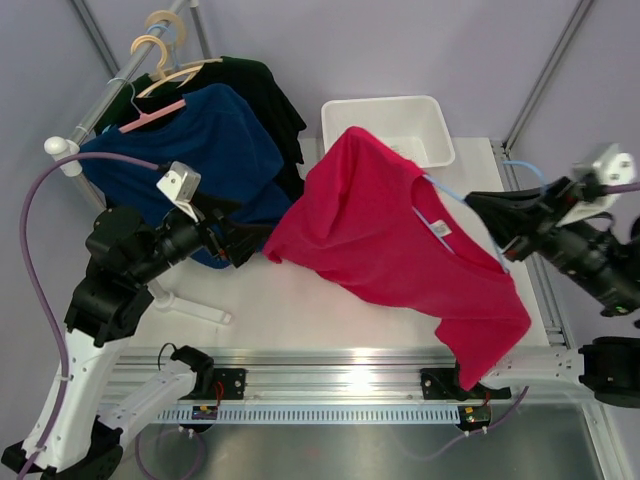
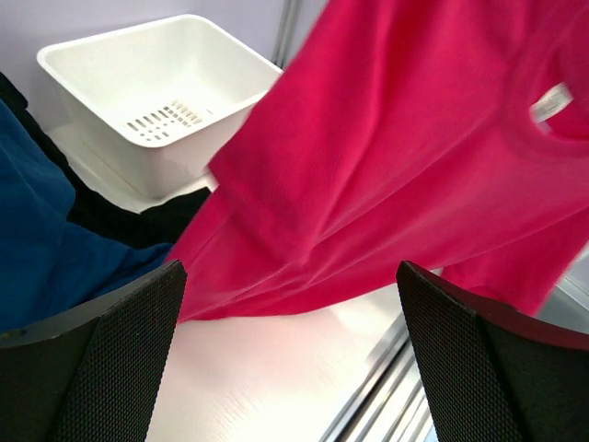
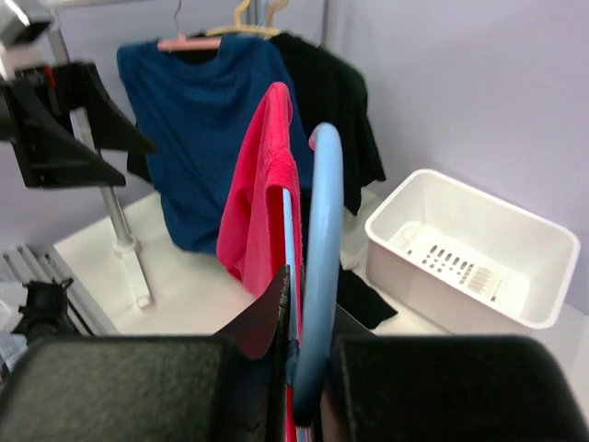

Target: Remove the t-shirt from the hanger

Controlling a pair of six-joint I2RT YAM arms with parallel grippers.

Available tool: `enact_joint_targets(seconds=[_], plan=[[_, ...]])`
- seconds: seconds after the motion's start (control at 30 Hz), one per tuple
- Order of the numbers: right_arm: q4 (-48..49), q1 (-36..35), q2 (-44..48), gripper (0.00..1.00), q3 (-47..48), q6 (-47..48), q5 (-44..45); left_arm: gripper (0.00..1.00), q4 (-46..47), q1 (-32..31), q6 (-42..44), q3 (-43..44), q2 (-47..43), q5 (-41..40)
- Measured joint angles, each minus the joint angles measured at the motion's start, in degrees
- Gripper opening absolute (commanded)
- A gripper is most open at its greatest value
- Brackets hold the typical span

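Note:
The crimson-pink t-shirt (image 1: 390, 230) hangs in the air over the table, spread on the light-blue wire hanger (image 1: 447, 193); its white neck label (image 1: 440, 229) faces up. My right gripper (image 1: 495, 228) is shut on the hanger (image 3: 322, 239) near its hook, at the shirt's collar side, and the t-shirt (image 3: 253, 203) drapes away beyond the jaws. My left gripper (image 1: 245, 238) stands wide open just left of the shirt's hem. In the left wrist view the t-shirt (image 2: 386, 157) hangs ahead of my left gripper (image 2: 290, 304), with only bare table between the fingers.
A clothes rack (image 1: 110, 100) at the back left holds a navy blue shirt (image 1: 200, 140) on a pink hanger (image 1: 150, 118), a dark shirt (image 1: 265, 90) and wooden hangers (image 1: 165, 40). A white tub (image 1: 390, 120) sits behind the t-shirt. The rack's foot (image 1: 195, 305) lies on the table.

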State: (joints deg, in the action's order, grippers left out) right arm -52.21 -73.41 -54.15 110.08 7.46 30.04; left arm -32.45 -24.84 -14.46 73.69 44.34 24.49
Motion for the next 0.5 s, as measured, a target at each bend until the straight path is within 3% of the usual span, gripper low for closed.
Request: enact_joint_targets(seconds=[0.3,0.5], plan=[[-1.07,0.0,7.65,0.0,7.72,3.3,3.63,0.99,0.66,0.0,2.73,-4.46,-0.28,-2.23],[-1.14,0.0,7.76,0.0,2.78,4.39,1.11,0.99,0.39,0.0,5.92,-5.92,-1.27,2.27]])
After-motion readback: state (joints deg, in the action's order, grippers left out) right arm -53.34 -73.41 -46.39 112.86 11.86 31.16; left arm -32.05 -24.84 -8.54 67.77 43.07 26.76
